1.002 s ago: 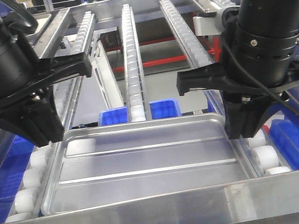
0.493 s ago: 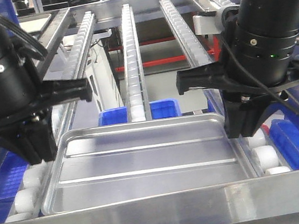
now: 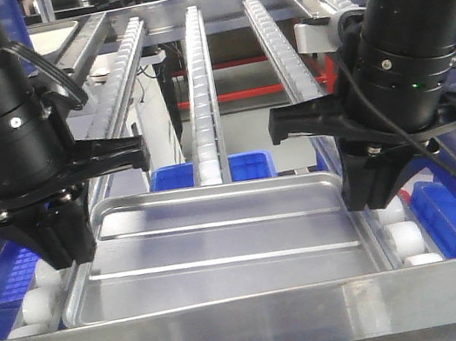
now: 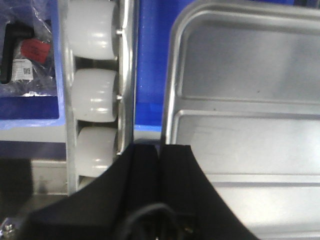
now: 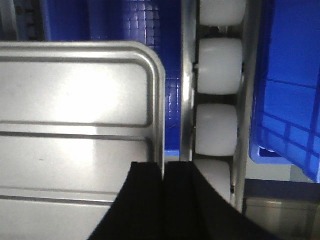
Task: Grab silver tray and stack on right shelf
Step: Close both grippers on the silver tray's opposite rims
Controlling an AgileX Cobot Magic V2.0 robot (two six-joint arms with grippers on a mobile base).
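Two long ridges run across the base of the silver tray (image 3: 219,247), which sits level at the front of the right shelf (image 3: 275,34), its near rim just behind the flat steel front bar (image 3: 255,325). It lies between the shelf's two outer rails of white rollers (image 4: 92,95), with a narrow gap of blue showing between each side rim and the rail beside it. The middle rail (image 3: 198,87) runs away from the tray's far rim. From these angles I cannot tell whether the tray rests on that rail or hangs in my grip alone.

My left fingers (image 4: 145,172) are partway along the tray's left rim, pressed together so that only a thin seam shows between them. The rim runs straight up to that seam, but the fingers came down already shut, so I do not have it pinched. My right fingers (image 5: 180,187) are on the opposite rim: closed tight, the raised edge held between them, the rollers just to their outer side.

Beneath the rails are blue crates (image 3: 249,165), one with a gridded wall close by my right wrist. Below the rail on my left lies a clear bag (image 4: 30,55) holding a dark item and a red label.
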